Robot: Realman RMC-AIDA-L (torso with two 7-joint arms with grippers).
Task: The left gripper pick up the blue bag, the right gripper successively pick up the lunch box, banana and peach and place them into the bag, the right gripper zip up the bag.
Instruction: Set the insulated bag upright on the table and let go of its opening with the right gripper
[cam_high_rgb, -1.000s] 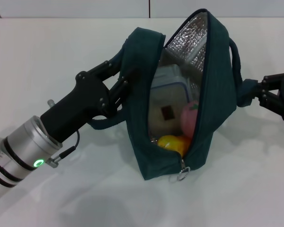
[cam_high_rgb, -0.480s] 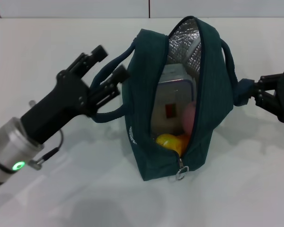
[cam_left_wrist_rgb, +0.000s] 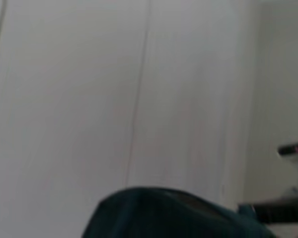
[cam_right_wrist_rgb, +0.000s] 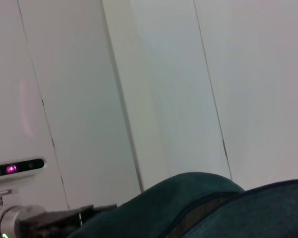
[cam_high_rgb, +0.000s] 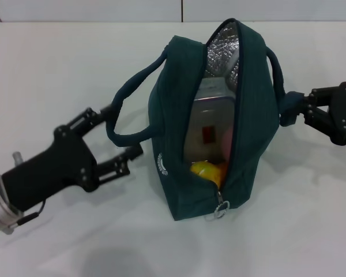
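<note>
The blue bag [cam_high_rgb: 173,167] stands upright mid-table in the head view, its zip open down the front. Inside I see the lunch box [cam_high_rgb: 210,115], a bit of the pink peach [cam_high_rgb: 226,141] and the yellow banana [cam_high_rgb: 206,170]. The zip pull [cam_high_rgb: 220,210] hangs at the bag's near bottom end. My left gripper [cam_high_rgb: 124,131] is open low on the left, and the bag's left handle [cam_high_rgb: 127,92] loops down by its fingertips. On the bag's right side, my right gripper [cam_high_rgb: 291,112] is shut on the handle there. The bag's top shows in both wrist views [cam_left_wrist_rgb: 164,213] [cam_right_wrist_rgb: 213,208].
The white table [cam_high_rgb: 57,57] stretches all around the bag. The left wrist view shows the right arm [cam_left_wrist_rgb: 283,210] beyond the bag. In the right wrist view the left arm [cam_right_wrist_rgb: 39,218] shows past the bag.
My left gripper has let go of the bag's left handle, opened and drawn back down and to the left. The bag has settled more upright. The right gripper has stayed at the right handle.
</note>
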